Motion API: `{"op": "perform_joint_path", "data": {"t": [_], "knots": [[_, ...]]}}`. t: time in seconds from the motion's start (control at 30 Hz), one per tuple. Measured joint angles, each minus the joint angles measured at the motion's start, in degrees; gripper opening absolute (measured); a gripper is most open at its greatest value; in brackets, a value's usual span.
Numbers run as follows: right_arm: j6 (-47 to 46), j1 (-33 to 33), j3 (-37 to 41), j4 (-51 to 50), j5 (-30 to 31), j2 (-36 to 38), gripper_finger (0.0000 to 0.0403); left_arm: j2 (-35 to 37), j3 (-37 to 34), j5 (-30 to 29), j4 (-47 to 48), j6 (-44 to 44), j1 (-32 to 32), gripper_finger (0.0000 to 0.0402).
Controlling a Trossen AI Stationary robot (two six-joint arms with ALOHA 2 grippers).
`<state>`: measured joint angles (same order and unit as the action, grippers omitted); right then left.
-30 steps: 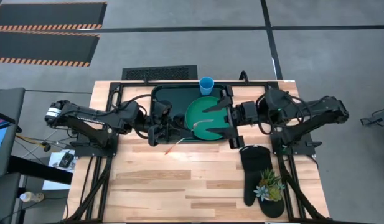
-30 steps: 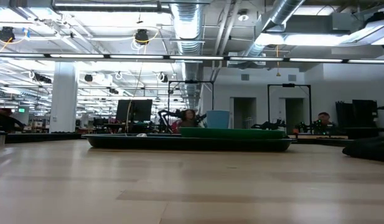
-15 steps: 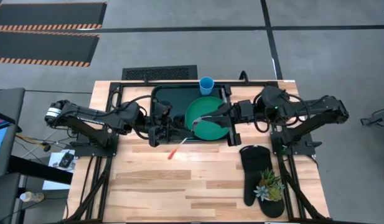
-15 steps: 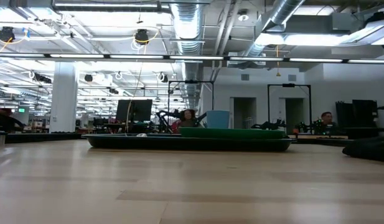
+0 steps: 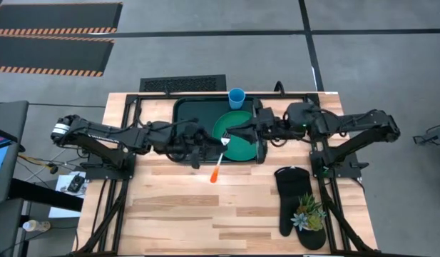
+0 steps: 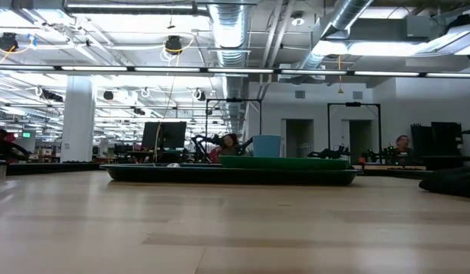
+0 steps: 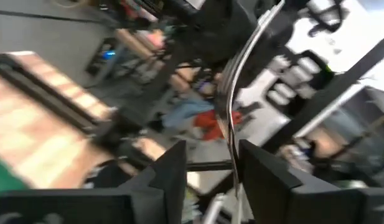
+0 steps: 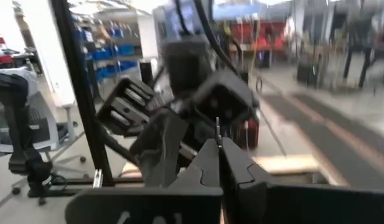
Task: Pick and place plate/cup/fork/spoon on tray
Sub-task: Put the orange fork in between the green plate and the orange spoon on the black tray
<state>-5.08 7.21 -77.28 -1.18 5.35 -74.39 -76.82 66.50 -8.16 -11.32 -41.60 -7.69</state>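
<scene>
An orange-handled utensil [image 5: 217,168], fork or spoon I cannot tell, reaches from the round green plate [image 5: 242,147] out over the near rim of the dark green tray [image 5: 178,114]. My right gripper [image 5: 237,133] is shut on its metal end above the plate. My left gripper [image 5: 202,146] stands open beside it, fingers on either side of the silver shank [image 7: 231,93]. The blue cup [image 5: 236,98] stands at the tray's far edge. The plate lies flat in the tray's right half. My right gripper pinches the utensil's silver metal end [image 8: 218,129] between its two shut fingers; a thin sliver of metal shows above them. The fingers come about level from the table's right. The orange handle [image 5: 215,174] slants away toward the near edge, past the tray's rim. My left gripper has the shank close to one finger [image 7: 260,174]; whether they touch I cannot tell.
A black oven mitt [image 5: 291,196] and a small potted plant [image 5: 309,214] lie on the table's near right. Bare wood stretches across the near half of the table. The low view shows people far off in the room behind.
My right gripper has gone toward the table's left over the plate and shut on the utensil's metal end. My left gripper has shifted toward the right. The orange handle has swung rightward and now points more toward the near edge.
</scene>
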Motion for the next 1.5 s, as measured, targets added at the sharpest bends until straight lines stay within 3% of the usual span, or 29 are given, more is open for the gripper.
{"op": "perform_joint_path", "data": {"t": [0.2,0.6,0.9,1.07,1.17,1.5], "knots": [[-4.2,-0.6,0.0,-6.7,-0.9,-1.4,0.0002,0.0,0.0,-2.2,5.5,0.5,1.3,0.0159],[-6.0,-0.6,0.0,-11.7,-1.1,-2.9,0.0001,0.0,-0.1,-3.3,10.5,0.9,2.3,0.0159],[-6.4,-1.4,0.0,-12.0,-3.5,-3.0,0.0001,-0.1,0.0,-3.0,11.5,2.0,2.3,0.01],[-6.7,-2.0,0.0,-11.9,-3.9,-4.1,0.0003,-0.3,0.0,-2.4,12.0,2.3,2.4,0.0043],[-7.2,-2.1,0.0,-11.2,-3.8,-4.7,0.0025,-0.1,0.0,-2.5,11.8,3.2,2.4,0.0009],[-6.1,-5.8,0.1,-10.5,-4.1,-1.4,0.0153,-0.3,0.0,-7.0,10.3,4.3,2.7,0.0]]}}
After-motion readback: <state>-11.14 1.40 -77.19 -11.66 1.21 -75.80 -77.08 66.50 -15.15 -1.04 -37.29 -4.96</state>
